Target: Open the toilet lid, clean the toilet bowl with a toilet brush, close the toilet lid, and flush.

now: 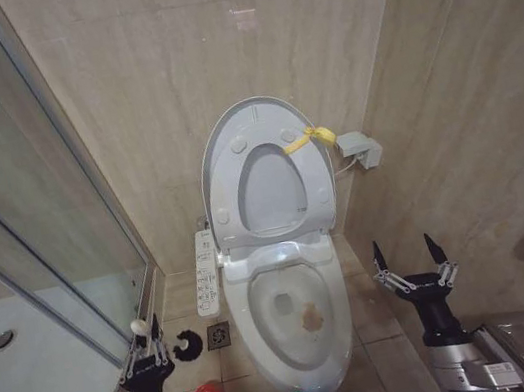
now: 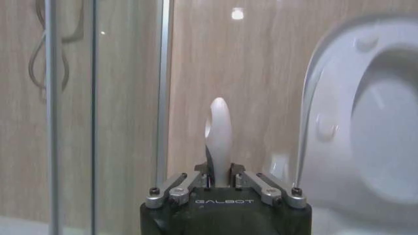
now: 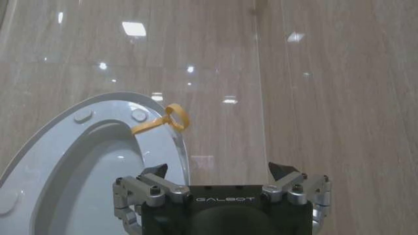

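While toilet lid [image 1: 263, 170] stands raised at frame centre, left claw [image 1: 145, 351], lower left, is clamped on toilet brush [image 1: 172, 346] handle, black head beside stained toilet bowl [image 1: 295, 327]. Brush looks light, stiff, slippery; grip near handle top. Right claw [image 1: 410, 256], lower right, wide apart, holds nothing.

Toilet lid [image 1: 263, 170] upright; toilet bowl [image 1: 295, 327] stained; toilet brush [image 1: 166, 345] lifted

toilet brush [image 1: 171, 343] handle mostly hidden by left end effector [image 1: 147, 350], shower tray [image 1: 32, 389] cut off
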